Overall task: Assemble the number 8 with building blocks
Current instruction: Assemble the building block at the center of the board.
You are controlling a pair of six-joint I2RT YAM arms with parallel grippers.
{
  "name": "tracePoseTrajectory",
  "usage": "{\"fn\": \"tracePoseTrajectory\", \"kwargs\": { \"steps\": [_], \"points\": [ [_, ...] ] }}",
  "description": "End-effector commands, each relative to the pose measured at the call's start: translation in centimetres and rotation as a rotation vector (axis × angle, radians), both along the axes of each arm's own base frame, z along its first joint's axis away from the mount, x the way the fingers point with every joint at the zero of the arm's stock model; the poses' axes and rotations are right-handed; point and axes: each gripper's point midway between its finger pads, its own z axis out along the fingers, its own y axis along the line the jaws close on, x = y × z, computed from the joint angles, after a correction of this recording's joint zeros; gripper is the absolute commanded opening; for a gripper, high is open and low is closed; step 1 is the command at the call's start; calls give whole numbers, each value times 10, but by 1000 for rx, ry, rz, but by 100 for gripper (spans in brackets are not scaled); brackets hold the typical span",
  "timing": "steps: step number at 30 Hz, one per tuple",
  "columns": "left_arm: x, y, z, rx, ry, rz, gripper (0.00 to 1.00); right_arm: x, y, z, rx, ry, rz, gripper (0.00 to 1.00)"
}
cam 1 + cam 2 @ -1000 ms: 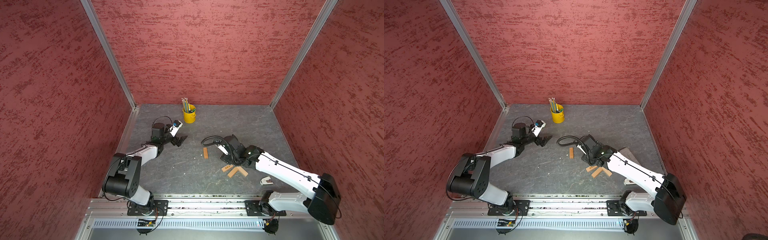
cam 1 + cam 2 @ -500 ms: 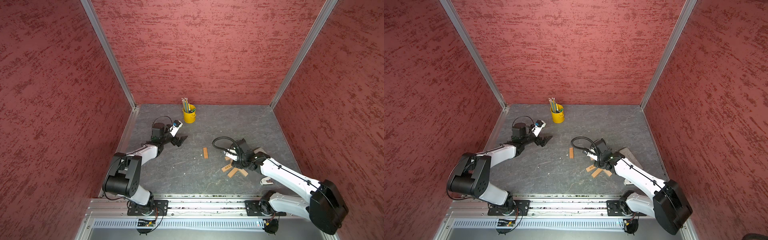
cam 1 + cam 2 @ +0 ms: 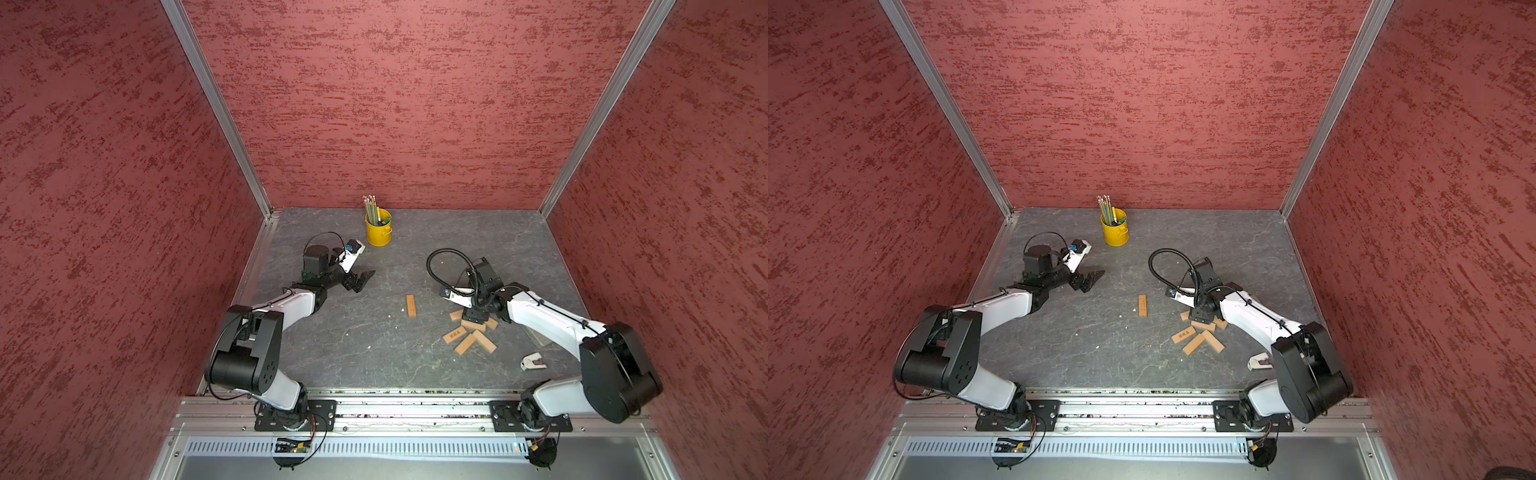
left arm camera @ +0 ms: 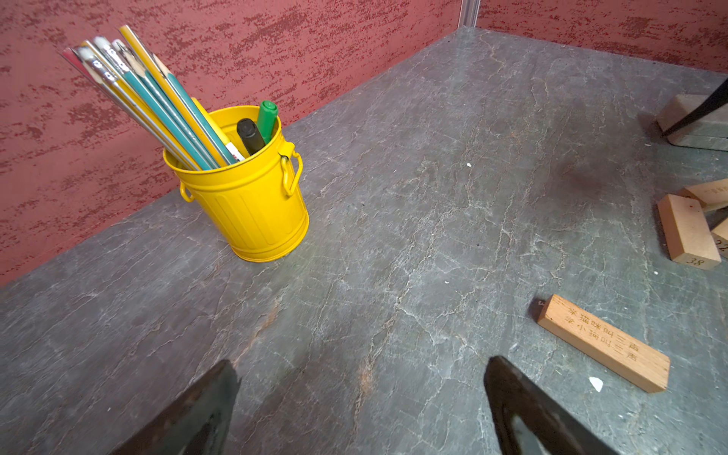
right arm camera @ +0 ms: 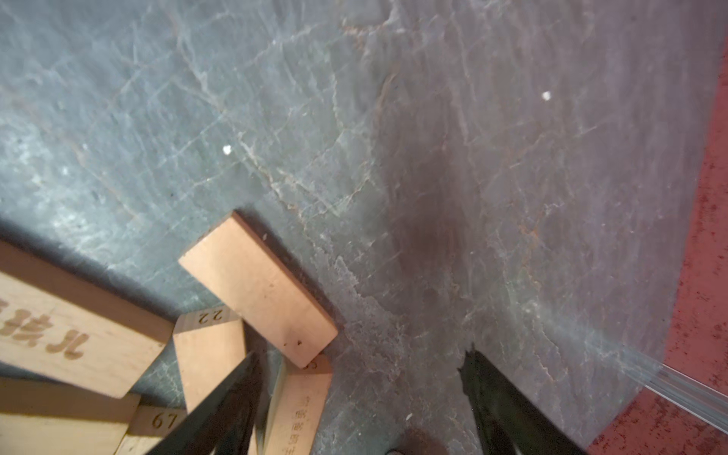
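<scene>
The left hand [image 3: 360,280] hovers low over the surface [image 3: 353,349] with its fingers spread wide apart. A yellow bucket of pencils [image 3: 378,234] stands just beyond it. A lone block [image 3: 410,306] lies flat between the two hands. The right hand [image 3: 474,316], fingers also apart, hangs over the far edge of the heap of blocks [image 3: 471,338], with one finger [image 5: 220,409] above them. A small white piece [image 3: 532,361] lies well off to its right.
</scene>
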Motion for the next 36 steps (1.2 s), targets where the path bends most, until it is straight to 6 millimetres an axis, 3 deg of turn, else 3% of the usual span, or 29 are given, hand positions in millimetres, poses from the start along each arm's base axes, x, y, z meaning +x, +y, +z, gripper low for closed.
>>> {"fn": "tracePoseTrajectory", "kwargs": {
  "steps": [1, 4, 9, 19, 26, 33, 36],
  "points": [
    [3, 3, 2, -17, -5, 7, 99, -5, -5, -7, -42, 34, 91, 82],
    [4, 4, 2, -25, -2, 9, 99, 1, -8, -8, -47, 13, 98, 81],
    [5, 6, 3, -39, 0, 10, 99, 2, -18, -29, -126, 15, 146, 80],
    [8, 11, 3, -53, 4, 24, 99, 16, 3, -23, -53, 22, 183, 81],
    [8, 11, 3, -56, 7, 20, 99, -2, 24, -30, -19, 102, 239, 78],
    [8, 11, 2, -56, 10, 20, 100, -27, 29, -50, 1, 163, 270, 76],
    [8, 11, 3, -57, 10, 17, 99, -27, 30, -56, 12, 168, 262, 73]
  ]
}}
